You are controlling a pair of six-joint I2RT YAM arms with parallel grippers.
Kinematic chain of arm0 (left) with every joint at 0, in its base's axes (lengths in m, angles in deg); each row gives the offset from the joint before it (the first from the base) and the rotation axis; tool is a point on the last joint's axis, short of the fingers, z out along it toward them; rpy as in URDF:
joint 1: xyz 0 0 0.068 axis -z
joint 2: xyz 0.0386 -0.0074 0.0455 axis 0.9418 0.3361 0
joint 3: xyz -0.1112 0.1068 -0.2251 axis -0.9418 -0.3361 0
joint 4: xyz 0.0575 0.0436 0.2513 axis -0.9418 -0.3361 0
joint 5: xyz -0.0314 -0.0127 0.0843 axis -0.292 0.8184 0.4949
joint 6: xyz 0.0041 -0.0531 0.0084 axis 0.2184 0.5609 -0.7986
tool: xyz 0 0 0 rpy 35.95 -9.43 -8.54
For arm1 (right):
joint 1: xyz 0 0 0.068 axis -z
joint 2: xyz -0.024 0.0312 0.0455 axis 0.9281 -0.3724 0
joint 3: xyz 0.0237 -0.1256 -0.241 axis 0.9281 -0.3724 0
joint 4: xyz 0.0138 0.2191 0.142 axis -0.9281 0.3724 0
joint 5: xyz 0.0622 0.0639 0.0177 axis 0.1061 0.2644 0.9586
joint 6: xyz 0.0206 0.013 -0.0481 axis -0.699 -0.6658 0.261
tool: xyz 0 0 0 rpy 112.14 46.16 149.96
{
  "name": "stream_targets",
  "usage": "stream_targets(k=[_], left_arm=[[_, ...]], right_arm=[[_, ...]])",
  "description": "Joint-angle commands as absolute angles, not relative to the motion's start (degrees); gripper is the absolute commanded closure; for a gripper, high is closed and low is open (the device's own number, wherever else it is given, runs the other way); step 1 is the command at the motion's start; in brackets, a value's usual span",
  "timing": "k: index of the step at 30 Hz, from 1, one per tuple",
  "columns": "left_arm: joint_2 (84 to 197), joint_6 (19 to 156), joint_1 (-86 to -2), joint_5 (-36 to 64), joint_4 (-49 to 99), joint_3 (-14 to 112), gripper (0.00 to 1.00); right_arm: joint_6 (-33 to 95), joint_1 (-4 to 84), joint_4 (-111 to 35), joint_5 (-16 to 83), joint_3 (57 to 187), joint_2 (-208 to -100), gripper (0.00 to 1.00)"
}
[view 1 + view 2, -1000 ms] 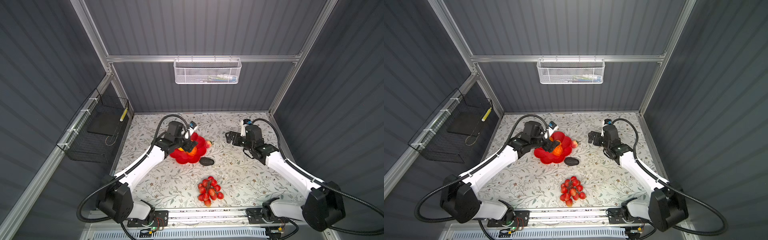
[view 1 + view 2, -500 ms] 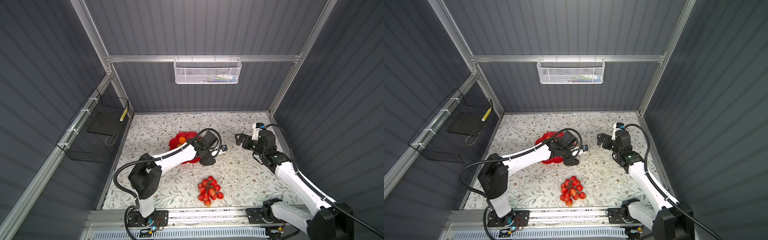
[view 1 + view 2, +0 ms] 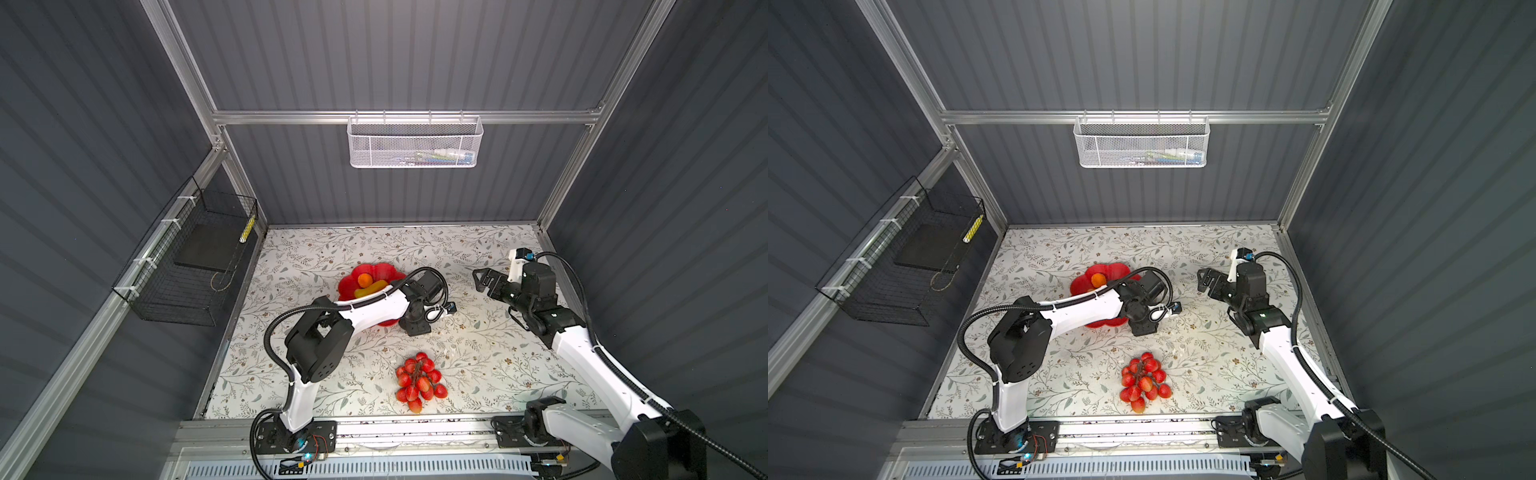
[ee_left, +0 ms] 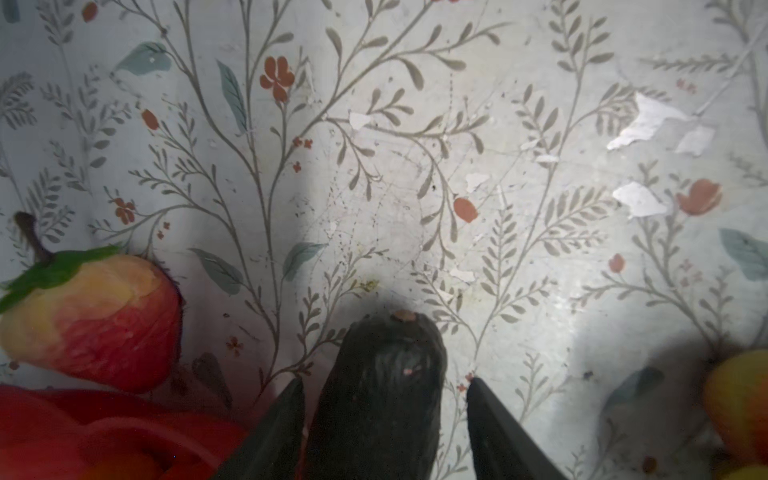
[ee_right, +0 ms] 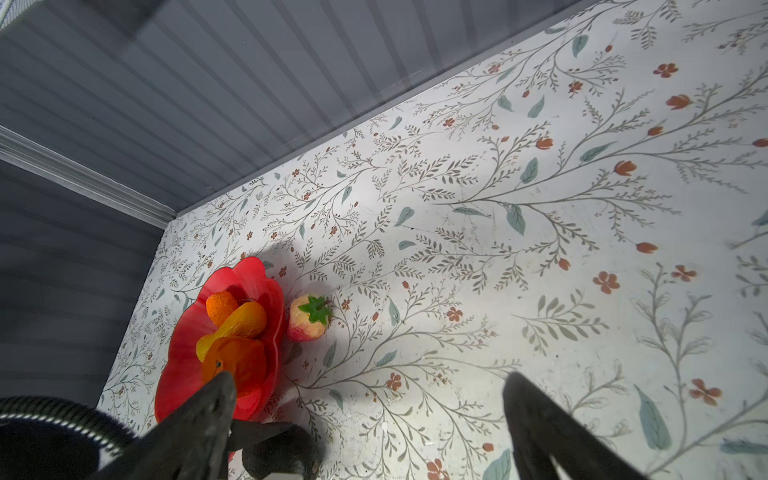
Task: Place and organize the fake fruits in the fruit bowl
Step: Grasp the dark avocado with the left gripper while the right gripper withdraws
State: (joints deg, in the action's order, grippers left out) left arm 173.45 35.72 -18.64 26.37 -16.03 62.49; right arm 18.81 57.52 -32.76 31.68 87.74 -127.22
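**A:** Left gripper (image 4: 384, 380), what's it doing?

**B:** Pointing down at the floral-print tabletop (image 3: 332, 249). Black fingers (image 4: 286, 419) are standing apart and straddling the near-black, pebbly plastic avocado (image 4: 390, 353). The avocado is lying on the tabletop between them. A strip of table is showing between it and one finger, so nothing is clamping.

**A:** And the dish?

**B:** The glossy red, flower-shaped fruit bowl (image 3: 388, 272) is sitting just beside that gripper, with the left forearm crossing over part of it in both top views. A small round plastic orange (image 5: 222, 307), a yellow plastic gourd (image 5: 245, 322) and a second orange (image 5: 237, 361) are resting inside, touching one another.

**A:** Anything loose?

**B:** A red-and-cream plastic strawberry with a green cap (image 5: 309, 322) is lying on the table. It's just outside the bowl's rim and near the left gripper, off to one side of its fingers. A red plastic grape bunch (image 3: 419, 380) is lying well apart from both grippers, nearer the arm bases.

**A:** Right gripper (image 5: 370, 380)?

**B:** It's hovering above the table with its fingers spread wide, gripping nothing. It's facing the bowl but well apart from it.
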Motion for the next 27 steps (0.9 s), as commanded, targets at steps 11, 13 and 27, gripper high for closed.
stream_targets(k=[11,13,27], left_arm=[[177.1,39.2,-18.4,28.4,-18.3,67.7,0.60],[177.0,40.1,-18.4,28.1,-18.8,68.6,0.66],[165.0,49.8,-20.6,26.6,-14.3,72.0,0.82]], right_arm=[[17.7,58.7,-33.7,33.0,86.6,-126.4,0.01],[17.5,58.8,-33.9,33.2,86.5,-126.5,0.01],[16.9,59.7,-33.9,33.7,86.3,-126.5,0.01]])
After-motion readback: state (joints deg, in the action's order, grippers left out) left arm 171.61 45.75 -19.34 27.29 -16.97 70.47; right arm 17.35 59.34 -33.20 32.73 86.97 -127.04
